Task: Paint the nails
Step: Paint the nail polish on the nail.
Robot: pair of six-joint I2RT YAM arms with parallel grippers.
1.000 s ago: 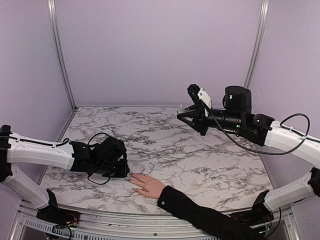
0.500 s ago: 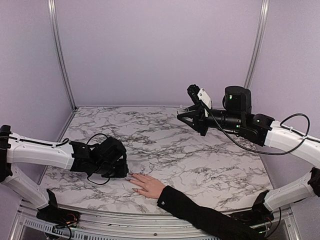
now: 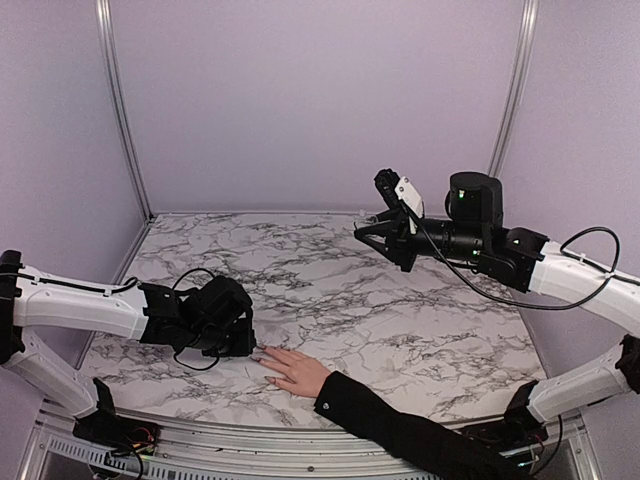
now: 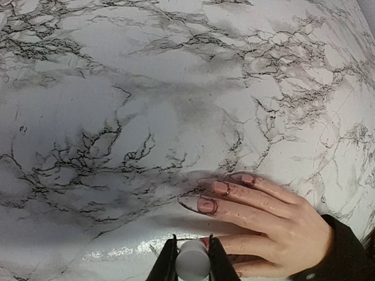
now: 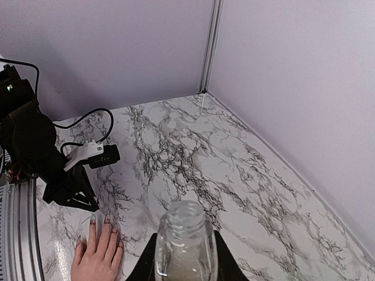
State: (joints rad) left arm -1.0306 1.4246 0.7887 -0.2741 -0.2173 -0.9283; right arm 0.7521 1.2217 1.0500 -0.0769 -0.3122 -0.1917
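A pale hand (image 3: 296,371) in a black sleeve (image 3: 400,428) lies flat on the marble table (image 3: 330,290), fingers pointing left. Its nails (image 4: 206,205) show reddish polish, smeared onto the skin around them. My left gripper (image 4: 191,241) is shut on a pale grey round cap (image 4: 193,261) and hovers low at the tip of a nearer finger (image 4: 246,244). The brush under the cap is hidden. My right gripper (image 5: 186,259) is shut on a clear glass bottle (image 5: 186,231), held high over the table's far right (image 3: 365,232). The nails (image 5: 107,218) also appear in the right wrist view.
Lilac walls (image 3: 320,100) with metal corner posts (image 3: 120,110) close in the table on three sides. A black cable (image 3: 195,275) loops over my left wrist. The metal frame rail (image 3: 250,445) runs along the near edge under the sleeve.
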